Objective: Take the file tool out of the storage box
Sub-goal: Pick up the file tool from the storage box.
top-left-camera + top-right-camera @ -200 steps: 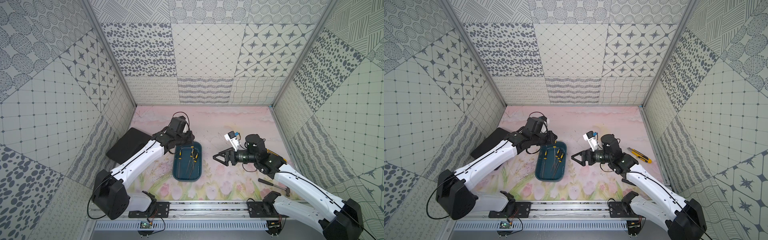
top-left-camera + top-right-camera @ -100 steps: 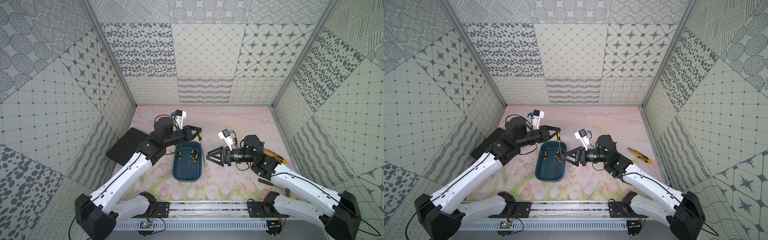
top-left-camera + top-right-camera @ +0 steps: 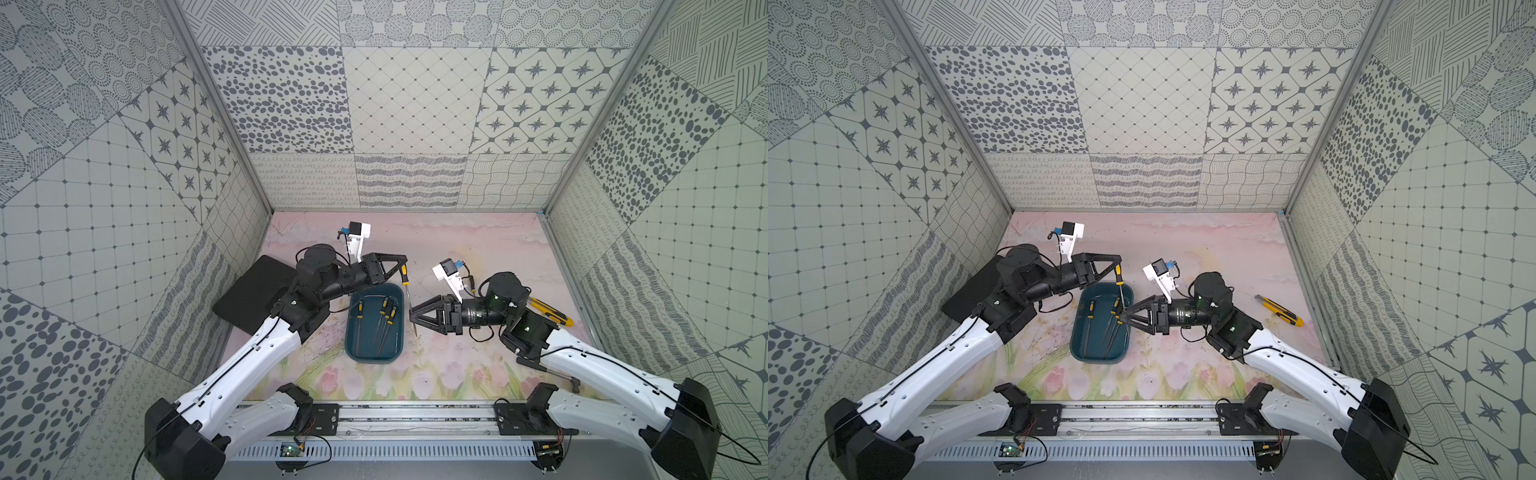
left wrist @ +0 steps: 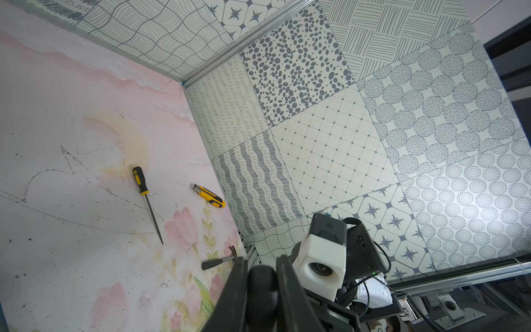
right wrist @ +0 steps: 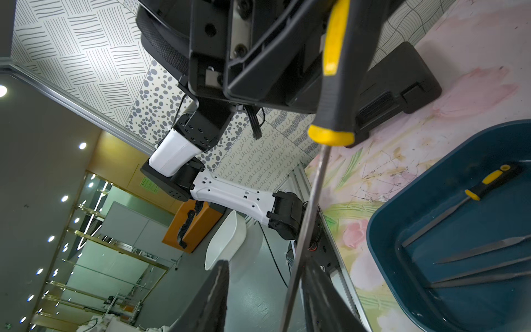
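Over the far right corner of the storage box point(image 3: 374, 360), the left gripper point(image 3: 401, 262) is pinching the file point(image 3: 409, 301) by its handle, whose end is hiding between the fingers. The file's long axis is running from the box's far side to its near side, tip nearest. Its steepness is proving hard to judge. At the box's right rim, the right gripper point(image 3: 412, 319) is straddling the shaft, jaws apart.

Left tool point(image 3: 402, 264) clamped; right tool point(image 3: 411, 315) agape.

One storage box point(image 3: 370, 360), at least three files point(image 3: 358, 328) inside. Outside it I count one lifted file point(image 3: 409, 297) in my left claw point(image 3: 402, 268), one loose file point(image 4: 145, 198) lying flat, one utility knife point(image 3: 1279, 311), one hammer point(image 4: 218, 262), one black case point(image 3: 245, 299).
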Motion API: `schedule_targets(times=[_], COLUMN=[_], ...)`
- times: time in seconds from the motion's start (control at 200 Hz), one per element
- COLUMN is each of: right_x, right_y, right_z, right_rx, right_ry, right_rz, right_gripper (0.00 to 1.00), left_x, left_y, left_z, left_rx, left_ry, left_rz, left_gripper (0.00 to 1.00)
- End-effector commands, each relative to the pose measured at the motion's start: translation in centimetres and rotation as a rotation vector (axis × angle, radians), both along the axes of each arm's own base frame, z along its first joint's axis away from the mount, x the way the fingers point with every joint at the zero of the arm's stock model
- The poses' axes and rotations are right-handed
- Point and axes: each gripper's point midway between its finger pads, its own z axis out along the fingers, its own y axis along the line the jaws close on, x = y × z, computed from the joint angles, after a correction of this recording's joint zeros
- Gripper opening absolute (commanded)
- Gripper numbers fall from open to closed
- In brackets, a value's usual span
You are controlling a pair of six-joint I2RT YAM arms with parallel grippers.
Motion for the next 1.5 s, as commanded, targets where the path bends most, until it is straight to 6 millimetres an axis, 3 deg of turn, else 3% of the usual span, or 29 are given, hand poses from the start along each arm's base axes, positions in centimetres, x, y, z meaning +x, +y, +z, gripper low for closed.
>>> schedule_targets(times=[0.0, 0.395, 0.595, 0.715, 0.821, 0.961, 1.026, 1.116, 1.181, 1.276, 1.366, 1.496], right_x=[-0.8, -1.6, -1.7, -1.7, -1.2, 0.4, 1.6, 3.4, 5.2, 7.8, 9.8, 11.5], right_y=[-0.1, -0.6, -0.7, -0.8, -0.7, -1.6, -2.5, -4.0, -5.7, -9.1, -11.9, -13.3], right_z=[1.9, 3.4, 3.9, 4.0, 3.8, 2.3, 1.5, 0.3, -1.1, -4.1, -6.7, -9.3], right_rx=[0.061, 0.089, 0.098, 0.093, 0.066, -0.072, -0.161, -0.287, -0.408, -0.662, -0.885, -1.021], right_ry=[-0.04, -0.056, -0.062, -0.065, -0.062, -0.072, -0.079, -0.081, -0.081, -0.086, -0.105, -0.097], right_rz=[0.033, 0.051, 0.053, 0.051, 0.023, -0.102, -0.196, -0.333, -0.458, -0.649, -0.77, -0.833], right_gripper=[0.36, 0.18, 0.04, 0.0, 0.0, 0.0, 0.0, 0.0, 0.0, 0.0, 0.0, 0.0], left_x=[-1.2, -1.6, -1.5, -1.7, -1.4, -1.0, -0.9, -0.2, 0.5, 1.7, 2.7, 3.0], left_y=[0.0, 0.9, 1.0, 0.9, 0.9, 0.7, 0.5, 0.3, 0.4, 0.9, 1.7, 2.8], left_z=[3.9, 4.2, 4.0, 4.3, 4.7, 5.7, 6.5, 6.4, 5.6, 2.4, -2.3, -8.3], left_rx=[-0.103, -0.132, -0.143, -0.14, -0.129, -0.087, -0.054, 0.037, 0.122, 0.277, 0.439, 0.596], left_ry=[-0.15, -0.239, -0.243, -0.254, -0.26, -0.285, -0.297, -0.276, -0.239, -0.149, -0.033, 0.112], left_rz=[-0.044, -0.01, -0.005, -0.013, -0.009, -0.006, -0.014, -0.006, 0.011, 0.043, 0.071, 0.087], left_gripper=[0.1, 0.1, 0.1, 0.15, 0.36, 0.74, 0.97, 0.99, 0.99, 0.99, 0.99, 0.99])
